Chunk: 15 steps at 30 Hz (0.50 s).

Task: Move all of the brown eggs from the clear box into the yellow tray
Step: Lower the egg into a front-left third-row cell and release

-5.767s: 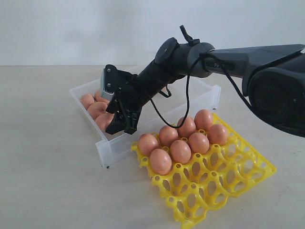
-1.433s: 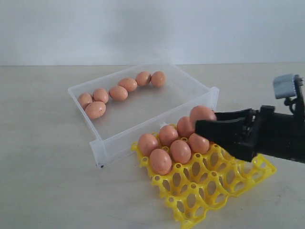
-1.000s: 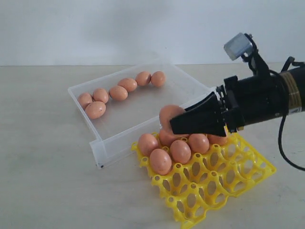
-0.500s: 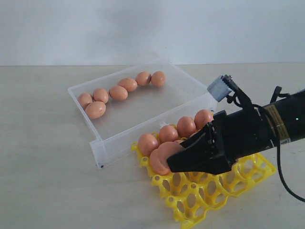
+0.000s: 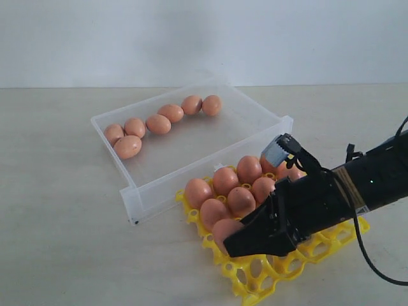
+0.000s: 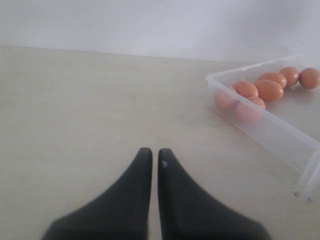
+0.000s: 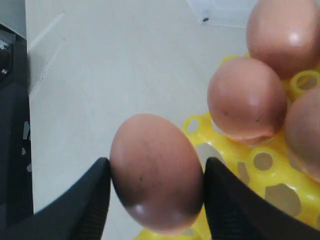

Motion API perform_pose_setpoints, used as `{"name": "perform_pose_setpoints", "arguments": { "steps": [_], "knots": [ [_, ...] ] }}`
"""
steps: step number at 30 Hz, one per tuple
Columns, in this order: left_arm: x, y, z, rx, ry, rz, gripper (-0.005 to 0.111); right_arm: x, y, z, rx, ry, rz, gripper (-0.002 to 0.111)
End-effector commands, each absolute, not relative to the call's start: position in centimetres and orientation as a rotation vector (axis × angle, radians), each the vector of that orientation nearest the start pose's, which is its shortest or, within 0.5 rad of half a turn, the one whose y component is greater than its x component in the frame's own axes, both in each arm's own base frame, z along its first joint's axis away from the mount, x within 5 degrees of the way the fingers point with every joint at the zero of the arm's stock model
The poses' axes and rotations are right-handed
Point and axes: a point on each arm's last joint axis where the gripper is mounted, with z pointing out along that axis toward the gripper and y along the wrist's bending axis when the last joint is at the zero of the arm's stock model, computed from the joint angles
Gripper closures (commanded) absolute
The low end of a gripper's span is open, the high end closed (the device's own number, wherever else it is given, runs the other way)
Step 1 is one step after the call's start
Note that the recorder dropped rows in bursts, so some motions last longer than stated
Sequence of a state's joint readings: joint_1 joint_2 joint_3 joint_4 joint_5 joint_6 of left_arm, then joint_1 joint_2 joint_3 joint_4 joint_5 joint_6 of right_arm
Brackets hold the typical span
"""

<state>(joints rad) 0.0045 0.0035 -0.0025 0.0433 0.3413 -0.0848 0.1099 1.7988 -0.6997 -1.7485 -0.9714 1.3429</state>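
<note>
My right gripper (image 5: 233, 243) is shut on a brown egg (image 5: 224, 229), holding it low over the front-left cups of the yellow tray (image 5: 256, 281). The right wrist view shows this held egg (image 7: 156, 172) between both black fingers, above the tray's edge (image 7: 194, 125). Several brown eggs (image 5: 241, 199) sit in the tray's back-left cups. Several more eggs (image 5: 158, 123) lie along the far-left wall of the clear box (image 5: 148, 191). My left gripper (image 6: 151, 153) is shut and holds nothing, hovering over bare table beside the box (image 6: 272, 131); it is outside the exterior view.
The box and tray rest side by side on a pale tabletop (image 5: 64, 242). A white wall (image 5: 127, 38) stands behind. The right arm's cable (image 5: 376, 271) hangs over the tray's right side.
My right gripper has carried the egg from the clear box to the tray's front-left cups. The eggs in the box have not moved.
</note>
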Motion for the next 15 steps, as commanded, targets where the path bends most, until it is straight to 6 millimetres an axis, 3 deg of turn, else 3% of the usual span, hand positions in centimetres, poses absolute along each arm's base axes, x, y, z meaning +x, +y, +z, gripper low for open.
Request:
{"name": "perform_pose_setpoints", "arguments": {
  "steps": [1, 15],
  "knots": [
    [5.36, 0.16, 18.28, -0.06, 1.82, -0.016, 0.103, 26.02, 10.46, 13.39, -0.946, 2.227, 1.147, 0.109],
    [5.36, 0.16, 18.28, -0.06, 1.82, -0.016, 0.103, 26.79, 10.54, 13.15, -0.874, 2.189, 1.122, 0.108]
  ]
}}
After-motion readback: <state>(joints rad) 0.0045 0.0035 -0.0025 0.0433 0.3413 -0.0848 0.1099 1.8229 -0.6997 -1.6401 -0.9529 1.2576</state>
